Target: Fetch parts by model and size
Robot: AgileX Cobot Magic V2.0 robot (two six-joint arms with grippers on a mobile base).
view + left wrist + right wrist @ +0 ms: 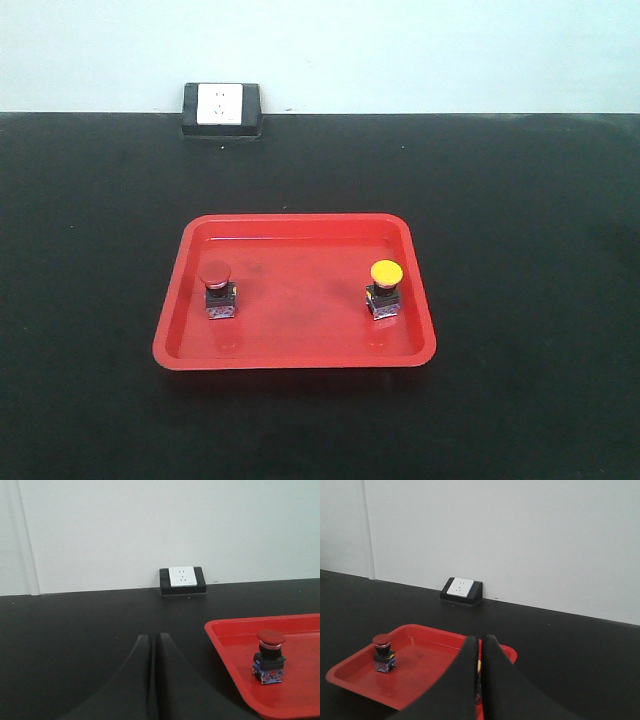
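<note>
Tray: a red tray (295, 350) sits mid-table on a black table (520, 300), with bare surface on every side.
Red button (217, 290): upright at the tray's 9 o'clock side.
Yellow button (384, 288): upright toward 3 o'clock, well apart from the red one.
Wall socket (221, 108): at 12 o'clock, against the wall.
Front view: shows both buttons, no arms.
Left gripper (154, 645): fingers pressed together, empty; red button at its 3 o'clock.
Right gripper (481, 647): fingers pressed together, empty, hiding most of the yellow button; red button at 9 o'clock.

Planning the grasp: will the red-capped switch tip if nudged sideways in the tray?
Probably. The red switch carries a mushroom cap on a blocky base only about as wide, so it looks top-heavy. It looks rigid, likely hard plastic. The tray floor looks glossy, so it may slide first.
</note>
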